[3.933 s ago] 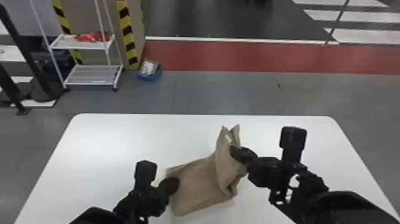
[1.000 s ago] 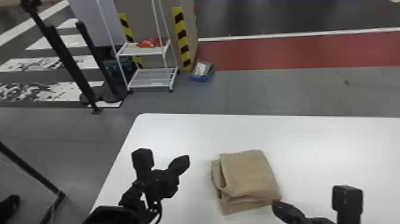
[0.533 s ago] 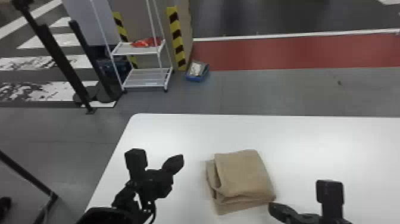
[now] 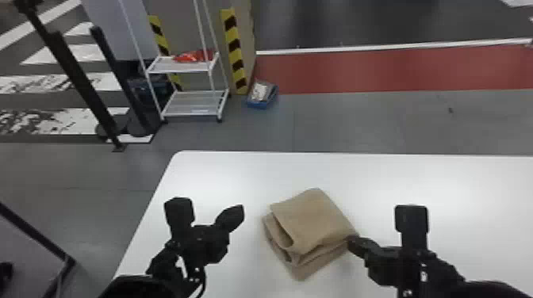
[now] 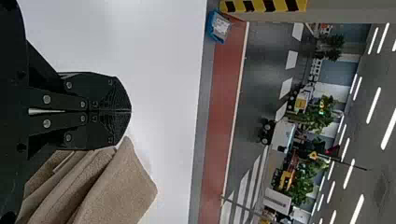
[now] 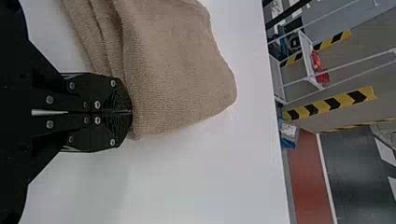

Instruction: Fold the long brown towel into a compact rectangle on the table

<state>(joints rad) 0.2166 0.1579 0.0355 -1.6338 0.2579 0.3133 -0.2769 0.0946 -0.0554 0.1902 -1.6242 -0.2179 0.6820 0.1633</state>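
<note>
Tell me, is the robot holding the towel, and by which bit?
Nothing is held. The left gripper is shut beside the folded towel; the right gripper is shut at its edge, with no cloth between its fingers.

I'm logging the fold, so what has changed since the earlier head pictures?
The towel's end, first raised at the right gripper, now lies folded down. Since the latest earlier picture, the right gripper has moved forward, and the towel has turned slightly counterclockwise seen from above. The left gripper stayed about where it was in that picture.
</note>
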